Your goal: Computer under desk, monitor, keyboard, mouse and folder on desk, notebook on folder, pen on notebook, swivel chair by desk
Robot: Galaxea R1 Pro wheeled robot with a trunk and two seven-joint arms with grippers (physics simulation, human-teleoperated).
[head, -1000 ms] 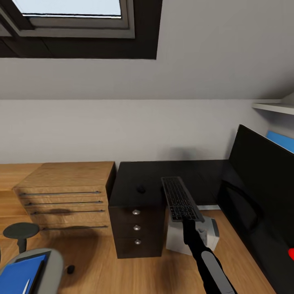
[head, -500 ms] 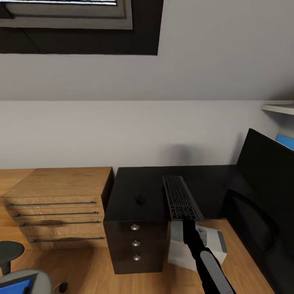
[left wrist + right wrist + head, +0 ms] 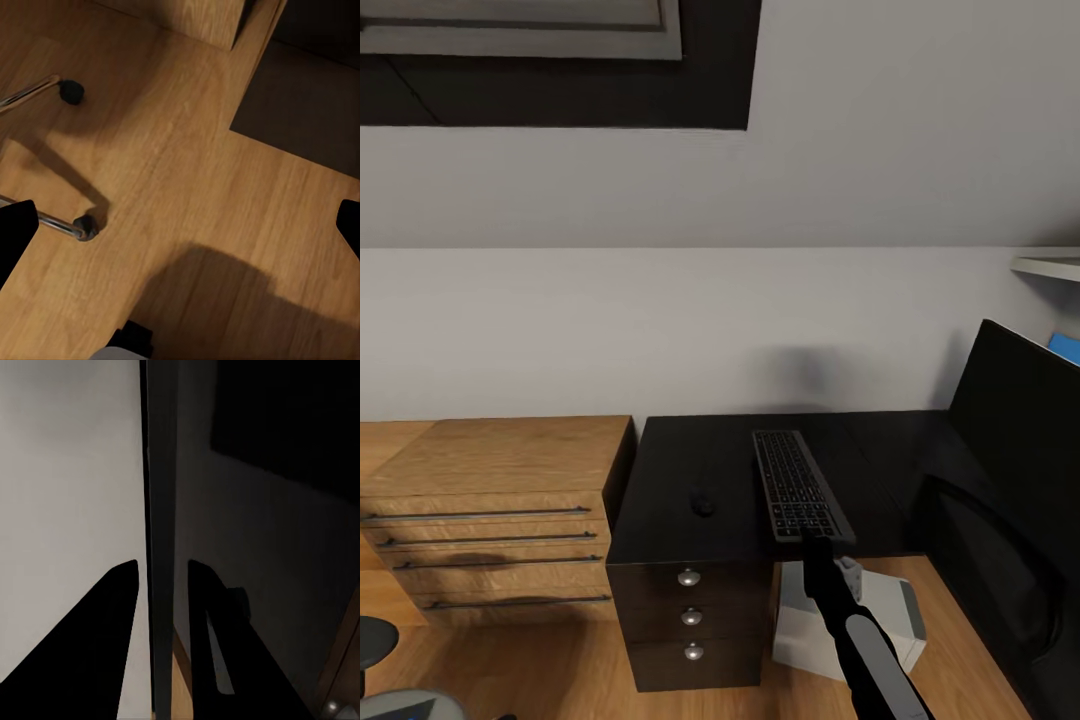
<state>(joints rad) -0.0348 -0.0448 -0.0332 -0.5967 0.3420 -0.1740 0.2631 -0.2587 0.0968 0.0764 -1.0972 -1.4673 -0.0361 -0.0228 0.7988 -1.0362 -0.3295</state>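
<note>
My right gripper (image 3: 816,541) is shut on the near end of the slim keyboard (image 3: 794,484), holding it lengthwise over the black desk (image 3: 670,470). In the right wrist view the keyboard's edge (image 3: 159,547) runs between the two fingers. To the keyboard's left, the small black mouse (image 3: 703,503) lies on the desk. The monitor (image 3: 1020,470) stands on the desk's right wing. Beneath the desk sits the light grey computer (image 3: 885,605). A sliver of the swivel chair (image 3: 400,704) shows at the bottom left. My left gripper (image 3: 180,225) is open above the floor, near the chair's chrome base (image 3: 45,221).
A wooden dresser (image 3: 500,500) with bar handles stands against the desk's left side. The swivel chair's round dark armrest (image 3: 372,638) is at the left edge. A drawer unit with silver knobs (image 3: 690,600) fronts the desk. A shelf (image 3: 1050,266) and blue wall panel (image 3: 1066,347) are at the right.
The camera has moved closer to the desk, and the chair with the blue folder has slid out at the bottom left. The keyboard now lies farther over the desk top.
</note>
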